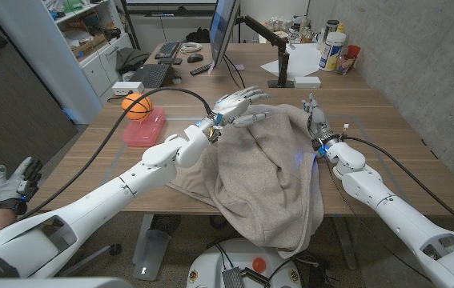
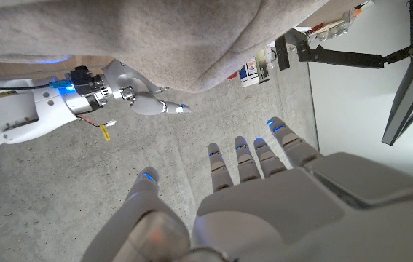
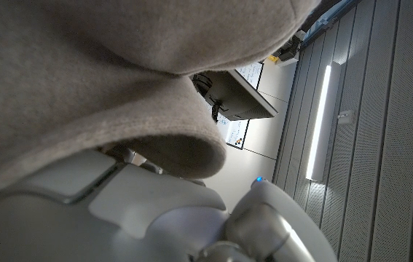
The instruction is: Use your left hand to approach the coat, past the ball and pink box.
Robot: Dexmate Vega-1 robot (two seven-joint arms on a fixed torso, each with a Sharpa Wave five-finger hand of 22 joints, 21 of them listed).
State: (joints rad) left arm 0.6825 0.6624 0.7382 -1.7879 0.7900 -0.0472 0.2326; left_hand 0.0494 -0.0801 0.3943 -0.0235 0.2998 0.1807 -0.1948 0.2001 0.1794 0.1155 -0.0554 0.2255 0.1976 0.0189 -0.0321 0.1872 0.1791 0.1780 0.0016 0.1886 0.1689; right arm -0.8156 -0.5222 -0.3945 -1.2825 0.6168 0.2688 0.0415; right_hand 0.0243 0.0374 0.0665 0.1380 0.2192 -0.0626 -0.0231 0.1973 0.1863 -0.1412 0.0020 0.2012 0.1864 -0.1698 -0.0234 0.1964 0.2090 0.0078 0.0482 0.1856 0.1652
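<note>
Since the left hand (image 1: 239, 104) is already out past the ball (image 1: 136, 106) and the pink box (image 1: 146, 128), I'd say the approach is pretty much in its last bit. That hand is wide, fingers spread and holding nothing, hovering at the far edge of the coat (image 1: 267, 172), which is heaped in the middle of the worktop (image 1: 387, 136) and hangs over the near edge. Can't tell if the fingertips actually touch the cloth yet. Next move probably just calls for easing down and in onto the fabric. Right hand (image 1: 316, 124) is at the coat's other side, fingers pointing up; it's open, not pinching the cloth
</note>
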